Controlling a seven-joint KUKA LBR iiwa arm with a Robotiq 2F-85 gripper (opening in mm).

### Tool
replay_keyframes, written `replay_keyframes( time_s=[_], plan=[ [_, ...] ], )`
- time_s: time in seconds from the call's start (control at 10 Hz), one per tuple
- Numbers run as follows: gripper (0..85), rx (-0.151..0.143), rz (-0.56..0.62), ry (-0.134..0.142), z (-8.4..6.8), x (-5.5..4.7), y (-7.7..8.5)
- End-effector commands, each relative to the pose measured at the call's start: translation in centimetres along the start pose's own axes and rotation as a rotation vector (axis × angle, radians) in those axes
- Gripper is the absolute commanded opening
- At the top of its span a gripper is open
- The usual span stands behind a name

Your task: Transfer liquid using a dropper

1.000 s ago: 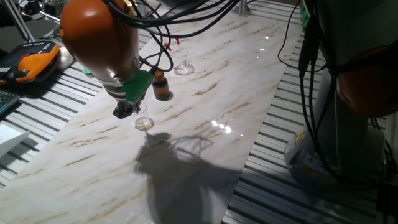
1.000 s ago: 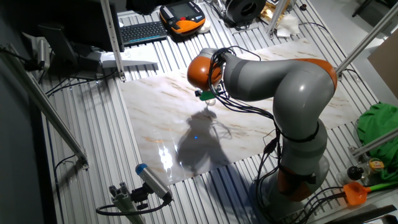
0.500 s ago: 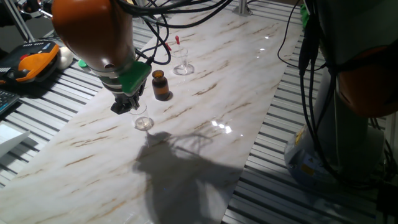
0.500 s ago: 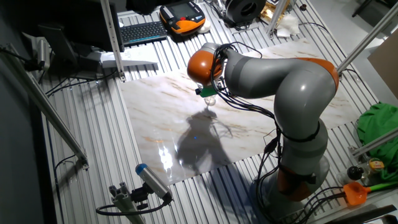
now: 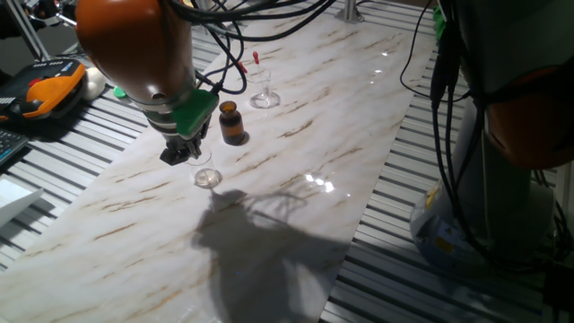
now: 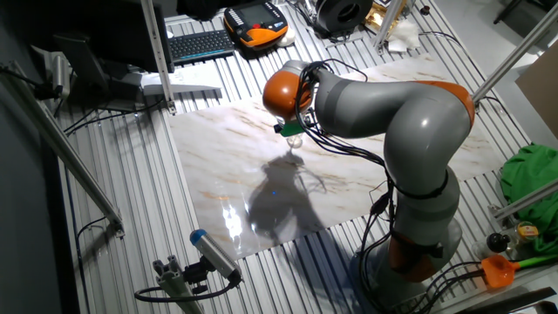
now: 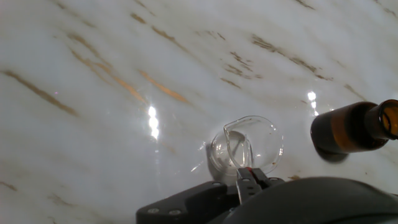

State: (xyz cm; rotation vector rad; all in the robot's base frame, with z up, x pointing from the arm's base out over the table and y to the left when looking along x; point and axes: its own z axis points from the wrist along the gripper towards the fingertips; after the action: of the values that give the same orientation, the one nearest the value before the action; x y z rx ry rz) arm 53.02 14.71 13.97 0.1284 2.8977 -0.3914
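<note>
At the far left of one fixed view, off the marble counter (image 5: 359, 117), lies an orange-and-black handset (image 5: 47, 90). Next comes the gripper (image 5: 182, 155), hanging low under a green collar (image 5: 195, 115) just above the counter. Its fingers (image 7: 249, 180) show only as a narrow dark tip at the bottom of the hand view, closed on a dropper's red bulb. Just right of it, directly below the fingers in the hand view, sits a small clear glass beaker (image 5: 207, 177). Further right stands the brown amber bottle (image 5: 232, 123), upright and uncapped. Another dropper (image 5: 256, 58) stands beyond it, red bulb up, in a small clear glass (image 5: 265, 97), well apart from the gripper
</note>
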Motion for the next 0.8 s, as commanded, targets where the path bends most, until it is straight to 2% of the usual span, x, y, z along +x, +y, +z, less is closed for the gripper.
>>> replay_keyframes(
  time_s=[0.0,0.7],
  plan=[
    [0.0,0.007,-0.003,-0.005,0.10,0.04,0.06],
    [0.0,0.011,0.005,-0.012,0.19,0.21,0.13]
  ],
)
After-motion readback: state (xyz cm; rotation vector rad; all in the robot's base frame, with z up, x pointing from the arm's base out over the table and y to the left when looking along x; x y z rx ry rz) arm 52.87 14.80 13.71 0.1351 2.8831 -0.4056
